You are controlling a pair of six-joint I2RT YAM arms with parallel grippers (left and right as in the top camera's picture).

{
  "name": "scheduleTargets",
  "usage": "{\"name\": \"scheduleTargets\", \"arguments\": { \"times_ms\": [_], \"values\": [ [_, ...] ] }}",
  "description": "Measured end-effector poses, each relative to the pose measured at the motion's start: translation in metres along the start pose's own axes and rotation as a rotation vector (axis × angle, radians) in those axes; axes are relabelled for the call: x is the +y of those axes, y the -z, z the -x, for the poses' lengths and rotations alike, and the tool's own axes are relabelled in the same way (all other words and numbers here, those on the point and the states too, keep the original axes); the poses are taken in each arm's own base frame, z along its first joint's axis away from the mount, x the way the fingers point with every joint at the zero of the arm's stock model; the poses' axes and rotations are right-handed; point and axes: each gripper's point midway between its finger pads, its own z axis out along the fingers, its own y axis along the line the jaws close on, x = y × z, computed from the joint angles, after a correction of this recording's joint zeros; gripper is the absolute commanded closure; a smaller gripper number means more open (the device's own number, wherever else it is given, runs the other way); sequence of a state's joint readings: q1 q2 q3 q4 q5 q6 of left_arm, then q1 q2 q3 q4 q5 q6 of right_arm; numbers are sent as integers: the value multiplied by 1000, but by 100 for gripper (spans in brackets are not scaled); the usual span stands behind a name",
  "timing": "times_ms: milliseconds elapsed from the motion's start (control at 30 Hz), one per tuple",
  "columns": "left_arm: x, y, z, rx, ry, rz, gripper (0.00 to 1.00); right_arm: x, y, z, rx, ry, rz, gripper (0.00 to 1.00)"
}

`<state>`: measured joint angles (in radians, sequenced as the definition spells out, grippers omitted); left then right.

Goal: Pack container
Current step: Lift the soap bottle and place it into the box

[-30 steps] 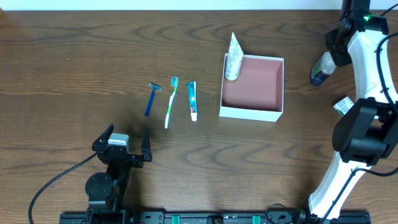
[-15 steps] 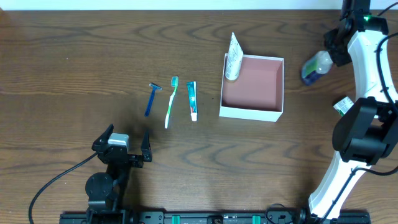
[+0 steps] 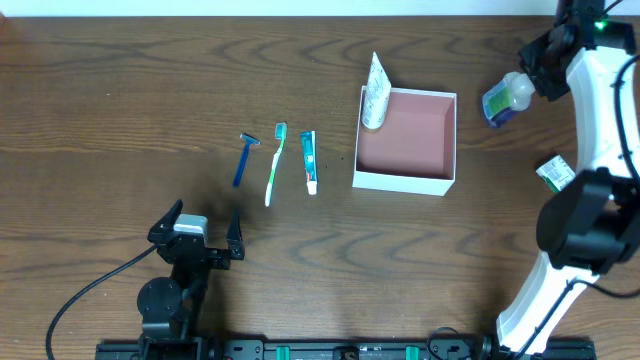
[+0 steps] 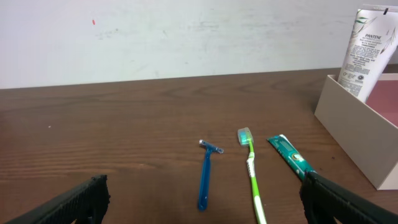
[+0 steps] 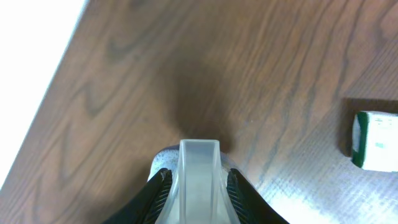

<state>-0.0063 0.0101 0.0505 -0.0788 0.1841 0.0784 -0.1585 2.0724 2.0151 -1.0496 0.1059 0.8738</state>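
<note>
Since the earlier frame, my right gripper (image 3: 530, 80) has shifted the bottle (image 3: 503, 101) toward the far edge and slightly nearer the container (image 3: 404, 181). Its jaws clamp the bottle's cap end.

The container sits right of table centre, with a tube (image 3: 374, 92) upright in its far-left corner. To its left lie toothpaste (image 3: 309, 161), toothbrush (image 3: 274, 163) and razor (image 3: 243, 158). My left gripper (image 3: 203, 222) stands fully open and empty, near the front edge.

The container (image 3: 404, 181) is white (dusty pink inside). The razor (image 3: 241, 165) is blue, the bottle (image 3: 500, 100) blue-green, the table (image 3: 120, 100) brown woodgrain.
</note>
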Motion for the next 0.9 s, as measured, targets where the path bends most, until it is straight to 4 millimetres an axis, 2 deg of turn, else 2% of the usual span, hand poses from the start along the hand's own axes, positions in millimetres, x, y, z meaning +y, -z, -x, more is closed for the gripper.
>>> {"name": "scheduleTargets", "arguments": {
  "times_ms": [133, 233, 333, 400, 533, 600, 733, 900],
  "values": [
    [0, 0, 0, 0, 0, 0, 2, 16, 46, 2, -46, 50, 84, 70],
    [0, 0, 0, 0, 0, 0, 2, 32, 82, -5, -76, 105, 155, 69],
    [0, 0, 0, 0, 0, 0, 2, 50, 110, -26, -77, 182, 216, 67],
    [0, 0, 0, 0, 0, 0, 2, 61, 121, -44, -63, 242, 242, 67],
    [0, 0, 0, 0, 0, 0, 2, 75, 127, -86, -11, 355, 252, 67],
    [0, 0, 0, 0, 0, 0, 2, 79, 130, -100, -1, 390, 254, 67],
    [0, 0, 0, 0, 0, 0, 2, 88, 135, -119, 3, 437, 269, 67],
    [0, 0, 0, 0, 0, 0, 2, 95, 139, -131, -5, 467, 278, 66]
  ]
}}
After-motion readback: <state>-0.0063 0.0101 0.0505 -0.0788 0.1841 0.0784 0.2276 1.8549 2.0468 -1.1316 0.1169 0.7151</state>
